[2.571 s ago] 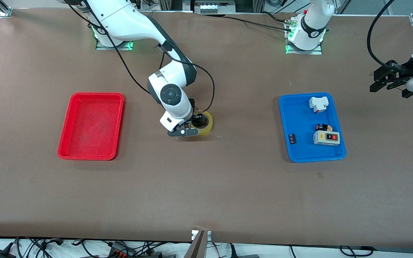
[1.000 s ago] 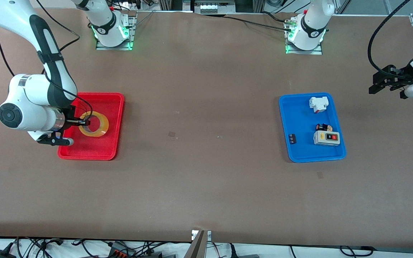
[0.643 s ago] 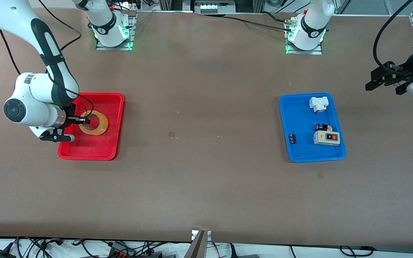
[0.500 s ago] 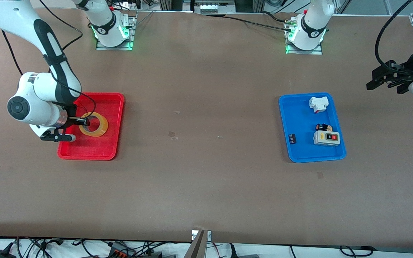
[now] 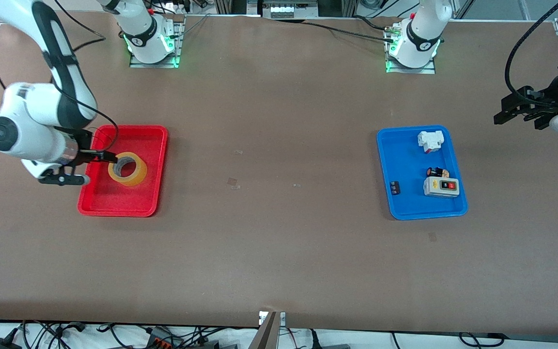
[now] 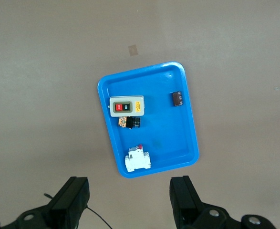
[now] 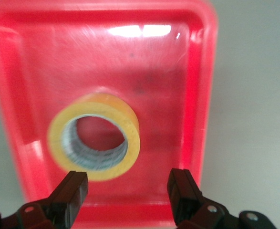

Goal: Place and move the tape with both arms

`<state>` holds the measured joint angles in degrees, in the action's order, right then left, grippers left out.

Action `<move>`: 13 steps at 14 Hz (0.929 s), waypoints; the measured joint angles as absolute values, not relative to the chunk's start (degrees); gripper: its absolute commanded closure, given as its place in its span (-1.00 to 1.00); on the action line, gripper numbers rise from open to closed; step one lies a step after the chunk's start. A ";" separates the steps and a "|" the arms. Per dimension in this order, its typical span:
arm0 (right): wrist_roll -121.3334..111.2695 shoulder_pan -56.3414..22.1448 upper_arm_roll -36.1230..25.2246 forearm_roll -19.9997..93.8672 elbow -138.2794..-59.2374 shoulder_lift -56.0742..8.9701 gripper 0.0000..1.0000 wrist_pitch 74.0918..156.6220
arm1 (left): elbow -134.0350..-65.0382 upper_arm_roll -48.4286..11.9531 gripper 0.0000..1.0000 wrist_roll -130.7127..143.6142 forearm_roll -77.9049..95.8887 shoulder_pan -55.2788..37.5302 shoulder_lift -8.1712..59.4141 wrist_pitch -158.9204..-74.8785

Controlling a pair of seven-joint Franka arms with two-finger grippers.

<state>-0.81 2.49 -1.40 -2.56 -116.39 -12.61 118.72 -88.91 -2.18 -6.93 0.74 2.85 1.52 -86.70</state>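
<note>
Right wrist view shows the right gripper (image 7: 128,194) with jaws now released and lifted clear of the tape (image 5: 127,168), which lies flat in the red tray (image 5: 155,145), so the placing looks done, while the left gripper (image 6: 130,202) waits spread above the blue tray (image 6: 190,119).

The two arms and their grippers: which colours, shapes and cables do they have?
Both arms are white, rounded segments with dark grey joint bands and loose black cables. The right gripper and left gripper are black with two flat fingers. Green lights glow at both bases.
</note>
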 measured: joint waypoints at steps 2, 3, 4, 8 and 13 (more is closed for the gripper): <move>-1.00 2.49 -1.14 -2.55 -109.68 -9.39 -1.00 110.15 | -88.91 -2.18 -1.00 -6.90 0.74 2.86 1.54 -86.67; -1.05 2.41 -1.01 -2.53 -104.98 -8.74 -1.00 104.79 | -88.91 -2.18 -1.00 -6.88 0.74 2.86 1.56 -86.63; -1.09 2.19 -0.90 -2.49 -99.42 -8.64 -1.00 98.99 | -88.91 -2.18 -1.00 -6.86 0.74 2.86 1.57 -86.59; -1.13 0.74 -0.65 -2.45 -83.08 -9.51 -1.00 86.17 | -88.91 -2.35 -1.00 -6.85 0.64 2.69 2.13 -86.36; -1.12 0.47 -0.66 -1.01 -80.43 -11.19 -1.00 88.69 | -88.90 -2.49 -1.00 -6.85 0.49 2.62 2.67 -86.36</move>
